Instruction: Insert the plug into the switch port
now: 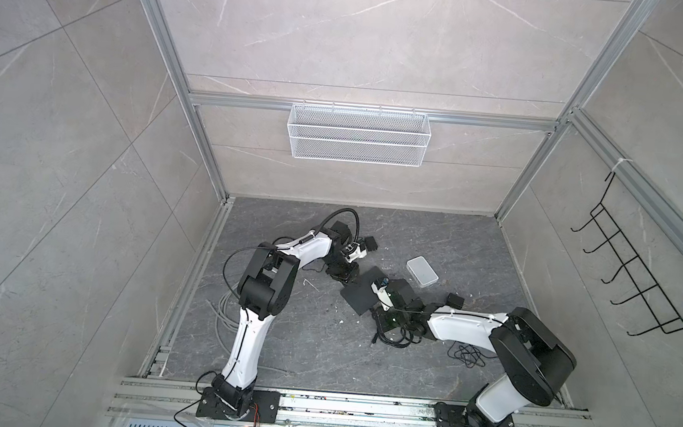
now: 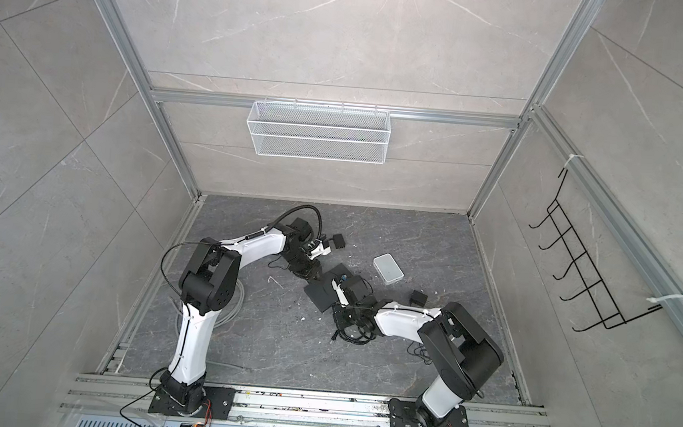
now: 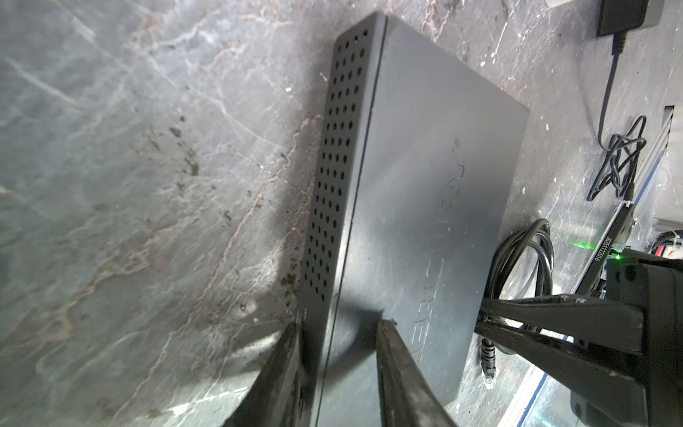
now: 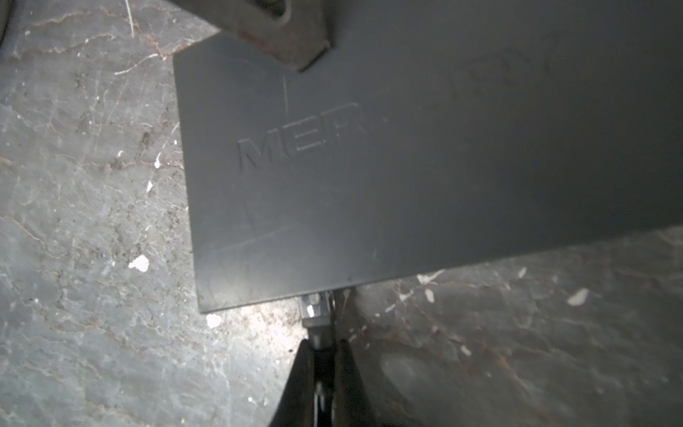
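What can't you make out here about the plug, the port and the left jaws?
Port: right wrist view, hidden under the switch top edge; how deep the plug sits is unclear.
Left jaws: left wrist view, blur hides whether they pinch the switch corner.
Plug: both top views, too small and covered by the right arm.

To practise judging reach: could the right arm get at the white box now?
Probably yes: the white box lies uncovered close to the right gripper. But that gripper is shut on the plug at the switch, so it must let go first.
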You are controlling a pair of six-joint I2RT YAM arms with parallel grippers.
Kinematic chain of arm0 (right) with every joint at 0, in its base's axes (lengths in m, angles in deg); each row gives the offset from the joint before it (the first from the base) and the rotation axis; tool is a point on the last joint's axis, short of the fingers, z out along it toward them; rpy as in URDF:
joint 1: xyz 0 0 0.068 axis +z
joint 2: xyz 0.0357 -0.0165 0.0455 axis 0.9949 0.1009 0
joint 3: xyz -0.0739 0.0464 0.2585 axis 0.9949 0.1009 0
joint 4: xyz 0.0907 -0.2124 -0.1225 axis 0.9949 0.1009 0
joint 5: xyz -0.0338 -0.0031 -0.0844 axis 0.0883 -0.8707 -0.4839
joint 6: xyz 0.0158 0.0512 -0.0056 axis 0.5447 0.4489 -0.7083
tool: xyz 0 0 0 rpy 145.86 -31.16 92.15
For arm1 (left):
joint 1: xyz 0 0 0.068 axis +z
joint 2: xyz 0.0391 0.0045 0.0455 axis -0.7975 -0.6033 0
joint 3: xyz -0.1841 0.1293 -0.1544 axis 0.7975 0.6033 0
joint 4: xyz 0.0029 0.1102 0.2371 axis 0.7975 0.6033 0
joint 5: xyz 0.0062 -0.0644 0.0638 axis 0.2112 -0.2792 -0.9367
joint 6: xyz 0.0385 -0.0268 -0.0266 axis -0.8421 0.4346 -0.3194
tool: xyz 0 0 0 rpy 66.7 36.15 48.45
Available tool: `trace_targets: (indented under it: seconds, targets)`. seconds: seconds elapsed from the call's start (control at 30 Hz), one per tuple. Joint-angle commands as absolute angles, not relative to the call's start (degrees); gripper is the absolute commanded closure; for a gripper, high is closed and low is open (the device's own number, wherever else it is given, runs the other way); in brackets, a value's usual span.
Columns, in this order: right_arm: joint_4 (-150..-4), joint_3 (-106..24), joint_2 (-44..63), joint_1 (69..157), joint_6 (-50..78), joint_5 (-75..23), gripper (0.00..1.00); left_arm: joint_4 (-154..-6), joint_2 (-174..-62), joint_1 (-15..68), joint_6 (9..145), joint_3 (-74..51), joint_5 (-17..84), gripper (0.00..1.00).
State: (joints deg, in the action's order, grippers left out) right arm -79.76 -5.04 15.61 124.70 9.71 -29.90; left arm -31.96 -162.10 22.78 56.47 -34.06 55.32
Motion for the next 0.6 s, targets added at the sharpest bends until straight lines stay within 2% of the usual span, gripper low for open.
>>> trace_targets:
  seconds: [0.0, 0.13, 0.33, 0.57]
  targets:
    - [-87.56, -5.85, 18.95, 124.88, 6.39, -32.98, 0.97, -17.8, -165.42, 15.2, 56.91, -28.24, 70.44, 0.69]
    - [-83.55, -9.13, 21.33, 125.06, 7.7, -35.78, 0.99, -19.91, -164.59, 14.67, 58.94, -25.13, 72.89, 0.73]
    - [-90.1, -8.52, 22.0, 126.19, 8.76, -35.98, 0.99, -21.76, -164.9, 12.52, 60.47, -21.87, 77.18, 0.74]
    - [-88.9, -11.8, 24.04, 126.84, 9.18, -39.84, 0.99, -22.46, -165.39, 10.78, 61.24, -19.61, 79.97, 0.76]
